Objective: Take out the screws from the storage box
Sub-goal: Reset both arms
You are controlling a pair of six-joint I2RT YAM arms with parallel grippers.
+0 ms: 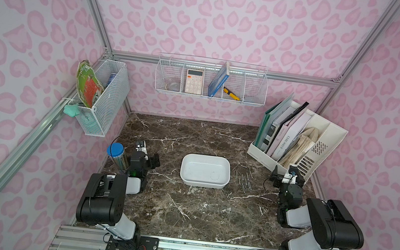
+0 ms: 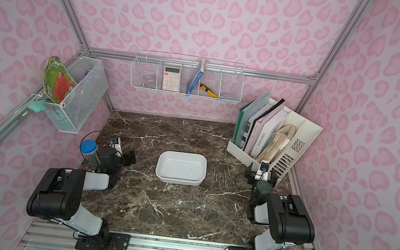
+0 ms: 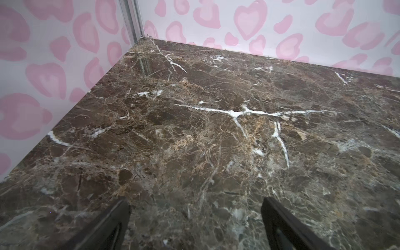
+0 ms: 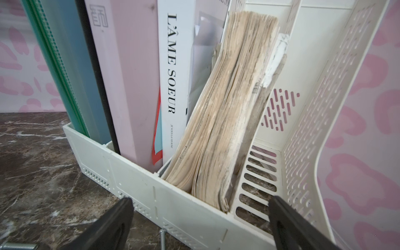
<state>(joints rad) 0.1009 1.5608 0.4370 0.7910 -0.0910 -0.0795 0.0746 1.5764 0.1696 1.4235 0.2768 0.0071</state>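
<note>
screws [image 1: 243,179] lie loose on the dark marble table [image 1: 183,206] in a small scatter just beside the white tray [image 1: 202,183], on the side nearer the right arm. in both top views the tray looks empty, though a tiny speck on its floor is too small to name. so the job looks far from done, and the step in hand seems to be picking up the screws.

to do that well, move the right arm high and slow, since two screws show on the table close under its fingers in the right wrist view and a low sweep could roll them away.

the right gripper [image 4: 200,199] is spread wide with nothing between its fingers. it sits low, pointing at the front of the file holder [image 4: 134,179], well apart from the tray. the left gripper [image 3: 194,200] is just as wide and empty, low over bare marble and aimed at the far corner, next to a blue-lidded can [image 1: 116,150]. both arms are folded back near their own sides.
</note>
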